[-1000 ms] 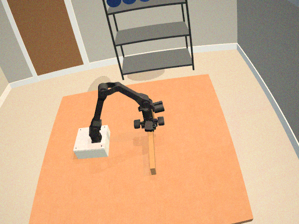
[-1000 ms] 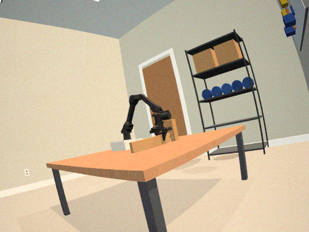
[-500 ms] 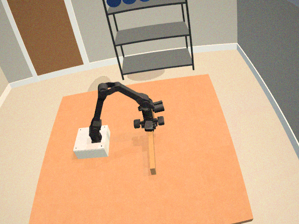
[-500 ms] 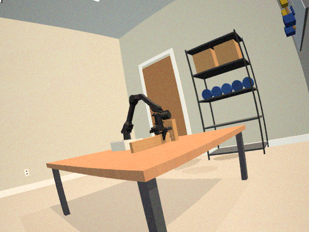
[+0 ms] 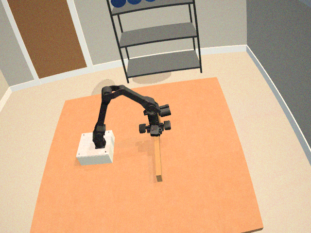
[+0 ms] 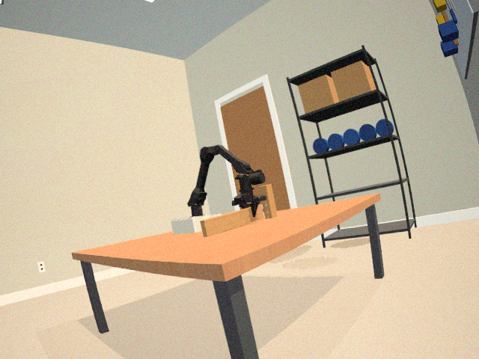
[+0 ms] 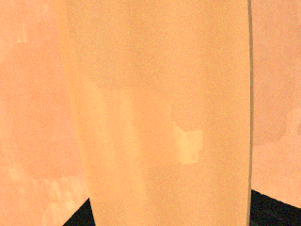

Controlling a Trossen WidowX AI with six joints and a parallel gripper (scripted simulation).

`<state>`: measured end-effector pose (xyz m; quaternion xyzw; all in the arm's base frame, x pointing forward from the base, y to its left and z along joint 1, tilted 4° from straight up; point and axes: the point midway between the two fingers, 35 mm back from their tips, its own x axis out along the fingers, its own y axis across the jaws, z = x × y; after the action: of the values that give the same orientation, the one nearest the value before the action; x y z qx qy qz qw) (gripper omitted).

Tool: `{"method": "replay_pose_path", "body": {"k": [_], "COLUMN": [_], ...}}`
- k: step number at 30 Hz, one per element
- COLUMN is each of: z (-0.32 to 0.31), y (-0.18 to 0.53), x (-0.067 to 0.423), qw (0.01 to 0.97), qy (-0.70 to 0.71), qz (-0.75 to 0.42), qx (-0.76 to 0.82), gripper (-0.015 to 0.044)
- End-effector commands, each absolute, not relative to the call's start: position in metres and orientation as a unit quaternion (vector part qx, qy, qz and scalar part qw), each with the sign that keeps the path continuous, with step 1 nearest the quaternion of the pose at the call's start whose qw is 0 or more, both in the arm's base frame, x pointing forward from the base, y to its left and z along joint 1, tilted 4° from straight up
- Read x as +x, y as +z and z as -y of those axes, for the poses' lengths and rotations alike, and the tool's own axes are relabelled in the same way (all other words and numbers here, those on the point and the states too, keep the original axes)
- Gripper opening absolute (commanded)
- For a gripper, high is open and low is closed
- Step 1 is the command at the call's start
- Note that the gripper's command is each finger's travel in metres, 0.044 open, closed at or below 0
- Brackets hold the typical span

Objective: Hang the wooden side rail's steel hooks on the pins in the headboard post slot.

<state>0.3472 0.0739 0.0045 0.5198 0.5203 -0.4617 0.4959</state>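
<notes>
The wooden side rail stands on its narrow edge along the table. Its end away from the post appears to rest on the table. My gripper points down and is shut on the rail near its post end, one finger on each side. The headboard post stands upright just beyond the gripper; in the top view the arm covers nearly all of it. The hooks, and whether they sit on the pins, are hidden behind the gripper. I cannot tell whether the rail's post end is raised.
The arm's white base box stands on the orange table, to the left of the rail. The arm arches from it over to the rail. A black shelf rack stands on the floor behind the table.
</notes>
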Motion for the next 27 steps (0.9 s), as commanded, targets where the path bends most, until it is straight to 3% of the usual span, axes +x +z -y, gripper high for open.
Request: {"method": "replay_pose_path", "body": {"k": [1, 27], "z": [-0.0736, -0.0733], "y": [0.0098, 0.0141], "x": [0.3486, 0.3484], "qw": [0.499, 0.499], "qy": [-0.458, -0.458], "qz": [-0.518, -0.518], "qx": [0.522, 0.522], "gripper": [0.0, 0.0]}}
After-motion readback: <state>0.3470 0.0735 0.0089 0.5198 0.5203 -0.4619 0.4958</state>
